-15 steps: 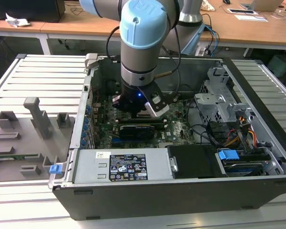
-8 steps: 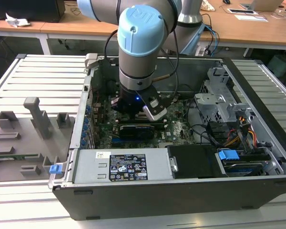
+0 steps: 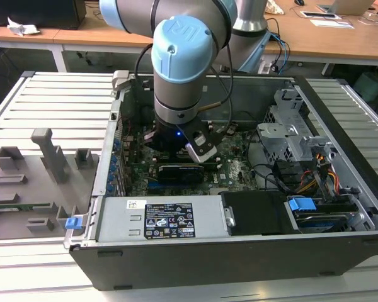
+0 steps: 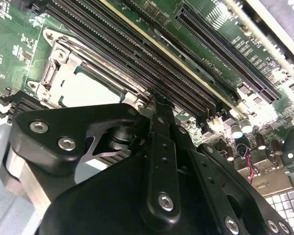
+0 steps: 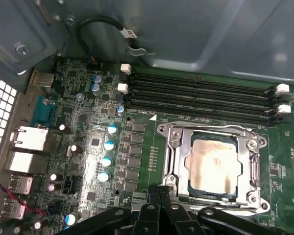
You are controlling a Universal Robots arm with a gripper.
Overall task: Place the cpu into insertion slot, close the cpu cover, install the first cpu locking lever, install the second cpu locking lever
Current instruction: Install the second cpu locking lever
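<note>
The cpu (image 5: 213, 166), silver-grey with a tan tinge, lies flat in the insertion slot (image 5: 167, 169) on the green motherboard. The silver cpu cover (image 5: 213, 133) lies down around it, and the chip shows through its window. My gripper (image 5: 159, 191) sits just beside the socket's near edge, fingers together with nothing seen between them. In the second wrist view, the gripper (image 4: 158, 105) points at the corner of the cover (image 4: 63, 61), with the cpu (image 4: 88, 90) pale behind it. In the exterior view, the arm's wrist (image 3: 176, 94) hangs low inside the open computer case.
Long black memory slots (image 5: 201, 98) run beside the socket. Blue-topped capacitors (image 5: 108, 147) and rear ports (image 5: 27, 142) crowd the other side. The case wall (image 5: 196, 34) rises close behind. The power supply (image 3: 164, 220), drive cage (image 3: 290, 132) and a black card (image 3: 176, 171) hem in the arm.
</note>
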